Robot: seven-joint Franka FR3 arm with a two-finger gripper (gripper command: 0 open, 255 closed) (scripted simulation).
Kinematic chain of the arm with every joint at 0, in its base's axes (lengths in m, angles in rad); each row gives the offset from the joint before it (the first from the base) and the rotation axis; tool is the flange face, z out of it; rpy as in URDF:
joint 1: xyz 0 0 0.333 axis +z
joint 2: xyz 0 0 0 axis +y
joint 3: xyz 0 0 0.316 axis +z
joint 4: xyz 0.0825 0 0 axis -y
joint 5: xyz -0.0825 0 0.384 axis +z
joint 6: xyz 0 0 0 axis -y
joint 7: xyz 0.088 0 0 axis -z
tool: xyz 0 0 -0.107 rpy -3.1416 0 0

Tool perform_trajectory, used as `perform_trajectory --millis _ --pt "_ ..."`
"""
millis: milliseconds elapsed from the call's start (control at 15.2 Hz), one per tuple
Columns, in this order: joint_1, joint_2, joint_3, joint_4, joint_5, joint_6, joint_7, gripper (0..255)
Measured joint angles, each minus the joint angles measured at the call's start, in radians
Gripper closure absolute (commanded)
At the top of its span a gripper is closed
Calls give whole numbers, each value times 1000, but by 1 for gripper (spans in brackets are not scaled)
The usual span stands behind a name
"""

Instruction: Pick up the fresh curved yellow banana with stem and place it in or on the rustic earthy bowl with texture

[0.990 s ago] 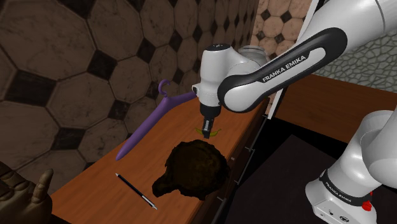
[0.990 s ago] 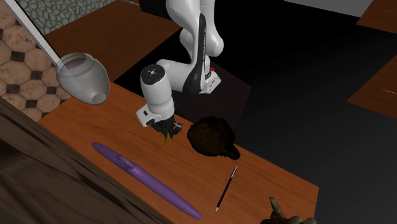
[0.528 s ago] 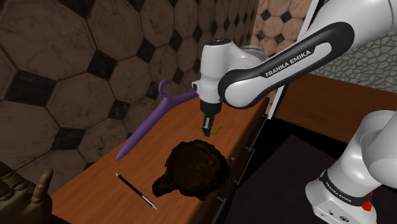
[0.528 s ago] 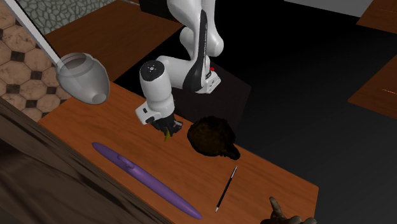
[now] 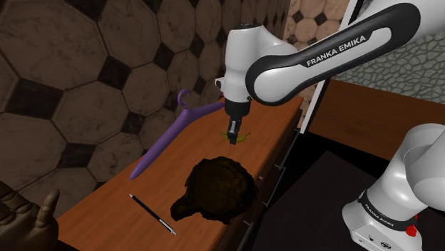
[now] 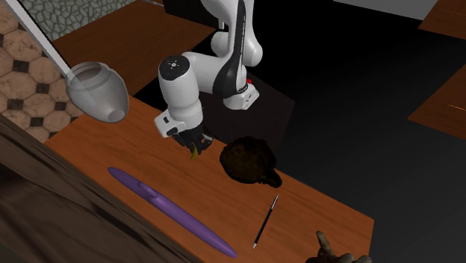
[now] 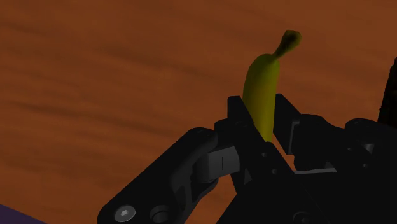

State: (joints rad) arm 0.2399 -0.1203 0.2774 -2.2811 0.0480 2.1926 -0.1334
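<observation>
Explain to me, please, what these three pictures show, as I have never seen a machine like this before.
This is a white robot arm ending in two black jaws. One picture looks down from beside its base, another faces it from across the wooden table, and the third comes from a camera on the hand itself. On the table are a dark rough bowl, a purple hanger, a black pen and a brown wooden hand. The jaws are shut on a small yellow banana, its stem pointing away from the hand, close to the bowl.
</observation>
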Motion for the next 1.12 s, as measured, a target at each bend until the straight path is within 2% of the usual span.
perform_trajectory --millis 1122 --pt "-1 -72 -10 158 14 -229 -9 255"
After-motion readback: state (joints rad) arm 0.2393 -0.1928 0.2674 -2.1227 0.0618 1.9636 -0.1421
